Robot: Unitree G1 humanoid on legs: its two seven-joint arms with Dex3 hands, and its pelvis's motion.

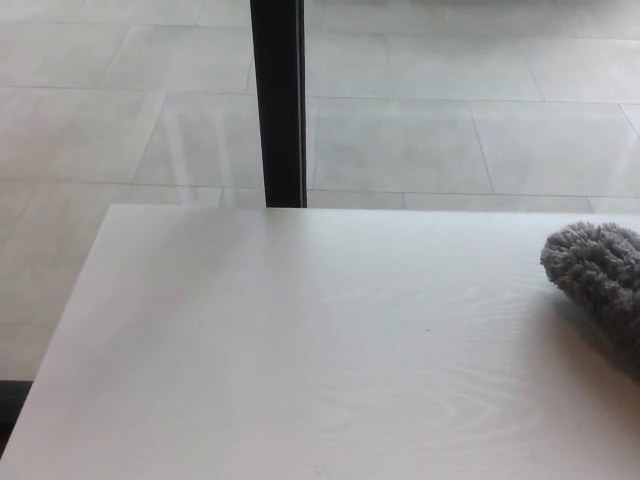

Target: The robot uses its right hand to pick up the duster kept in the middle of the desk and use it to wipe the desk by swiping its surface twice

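Note:
A grey fluffy duster [600, 280] lies on the white desk [300, 350] at the right edge of the head view, partly cut off by the picture's border. Neither of my hands shows in this view, and nothing touches the duster.
The desk's far edge runs across the middle of the picture and its left edge slants down to the lower left. Beyond it is a pale tiled floor [420, 120] with a black vertical post [278, 100] standing just behind the desk.

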